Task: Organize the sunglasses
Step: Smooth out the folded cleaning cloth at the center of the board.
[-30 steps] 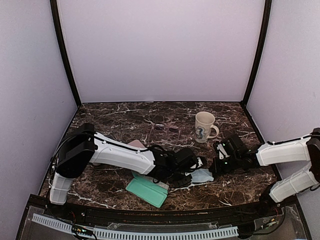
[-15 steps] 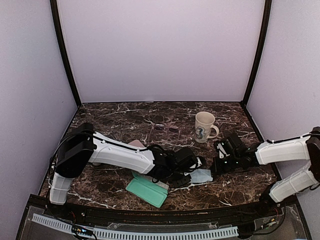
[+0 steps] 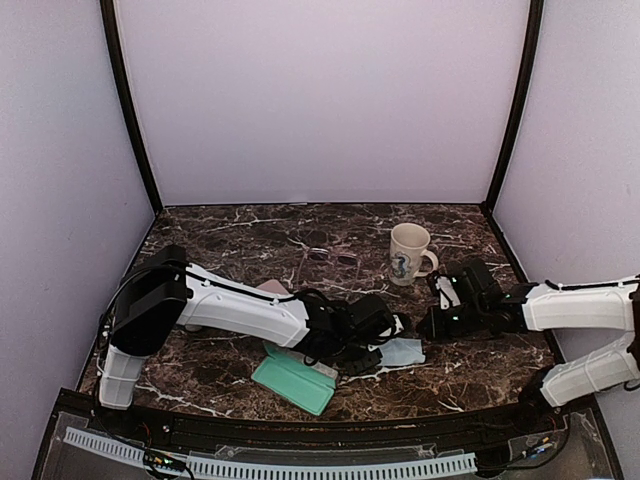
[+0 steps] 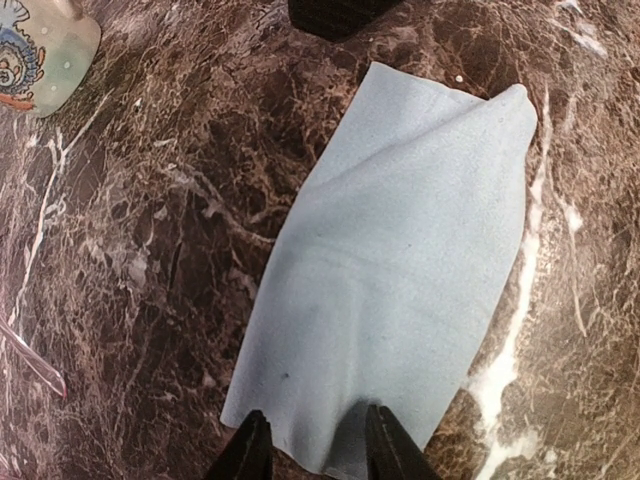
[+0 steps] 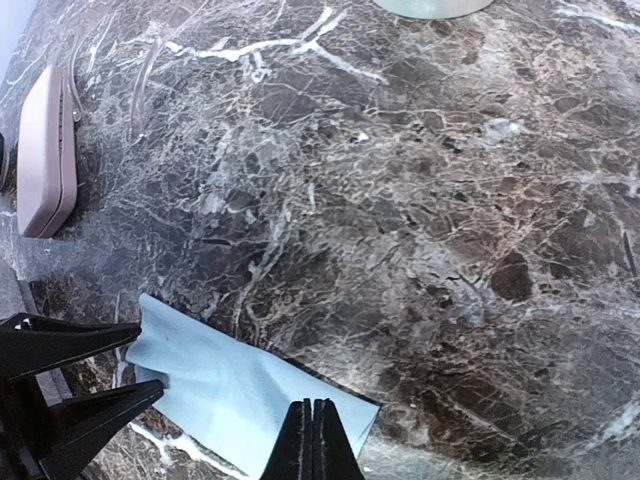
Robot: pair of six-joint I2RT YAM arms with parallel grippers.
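Marble, dark brown with white veins, makes up the surface (image 3: 200,372). Pale lilac walls (image 3: 320,100) close it in on three sides, with black posts (image 3: 130,110) in the back corners.

My left arm (image 3: 240,305) lies low and stretched across towards the middle. My left jaws stand apart at the near edge of the light blue cloth (image 4: 400,270), and the two fingers (image 4: 252,452) rest on that edge with the cloth flat between them, not pinched. My right arm (image 3: 580,305) reaches in from the right, also low. My right jaws are pressed together with nothing in them, and their fingers (image 5: 303,440) hang over the far edge of the same cloth, facing my left jaws across it.

Counting what I can make out:
- One cloth.
- One cream mug (image 3: 409,253) with a blue figure, standing upright behind the cloth.
- One pink case (image 5: 45,150), closed, beside my left arm.
- One flat mint-green case (image 3: 293,380), near the front edge under my left arm.
- One pair of sunglasses (image 3: 330,258), with a red-pink frame, lying on the bare surface left of the mug and behind my left arm, well apart from both sets of jaws.

Something dark sits under my left wrist, and I cannot tell what it is.
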